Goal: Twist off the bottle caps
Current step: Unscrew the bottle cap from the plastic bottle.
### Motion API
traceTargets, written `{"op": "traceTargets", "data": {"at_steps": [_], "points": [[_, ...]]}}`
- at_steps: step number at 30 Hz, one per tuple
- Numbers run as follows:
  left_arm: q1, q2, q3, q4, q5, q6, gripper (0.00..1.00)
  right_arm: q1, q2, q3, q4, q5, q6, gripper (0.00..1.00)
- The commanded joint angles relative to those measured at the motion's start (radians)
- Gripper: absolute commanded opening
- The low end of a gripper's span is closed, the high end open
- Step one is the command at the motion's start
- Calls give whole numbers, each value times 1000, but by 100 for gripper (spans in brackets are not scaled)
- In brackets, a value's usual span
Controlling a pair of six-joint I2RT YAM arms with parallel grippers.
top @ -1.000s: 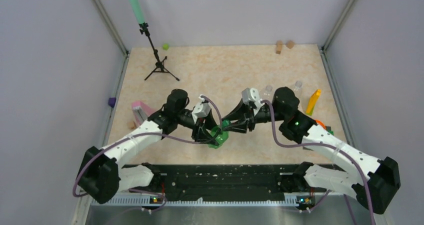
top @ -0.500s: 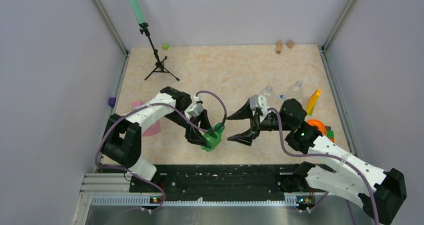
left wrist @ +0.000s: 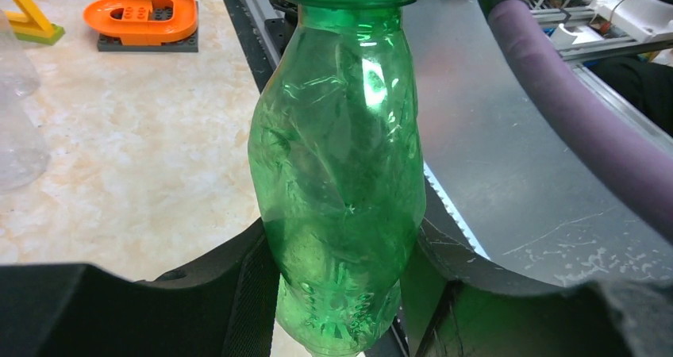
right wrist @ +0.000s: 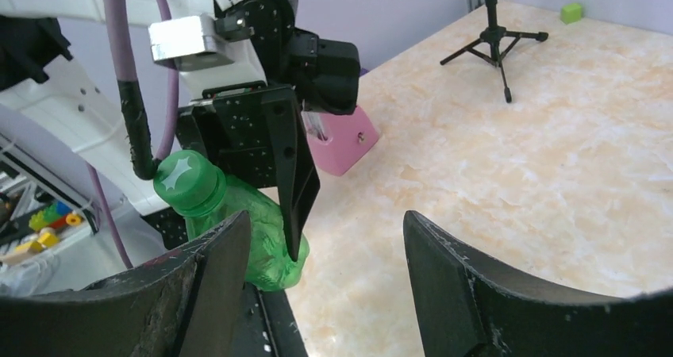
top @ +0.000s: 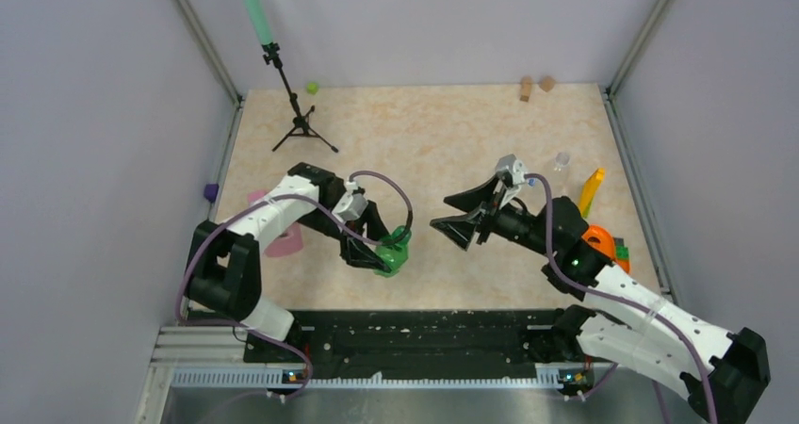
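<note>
**Near edge, left of centre.** The left pincer (top: 375,256) clamps the green bottle (left wrist: 337,174) low on its body. The neck and cap (right wrist: 184,179) are left exposed and tilted toward the surface's (top: 443,132) centre. This hold is judged to brace the bottle against twisting.

**Bottle.** It is translucent, with thin walls that are dented and creased. The green cap has a star moulded on top and sits fully down on the neck ring, so unscrewing is not yet done.

**Just beyond.** The right pincer (top: 439,212) is spread wide and empty, aimed at the cap but apart from it.

**Farther, near the right edge.** Two clear bottles stand.
</note>
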Motion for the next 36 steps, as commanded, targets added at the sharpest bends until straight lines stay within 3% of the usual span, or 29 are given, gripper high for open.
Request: {"op": "traceTargets", "data": {"at_steps": [1,7,13,21,29,34,36], "points": [[23,-72,-36,-52,141,104,0,5,-54,-5,57,71,103,68],[34,-100,-36,-52,141,103,0,26,-39,18,91,47,253,69],[54,-96,-34,-52,140,82,0,242,96,211,-179,270,92,68],[97,-70,-49,-52,141,109,0,257,139,222,-117,225,68,68],[97,-61,-55,-51,142,116,0,328,252,314,-148,294,-8,66],[97,-68,-57,-52,142,109,0,373,293,341,-125,366,-36,62],[97,-74,-57,-52,143,108,0,379,291,327,-100,405,-52,55]]}}
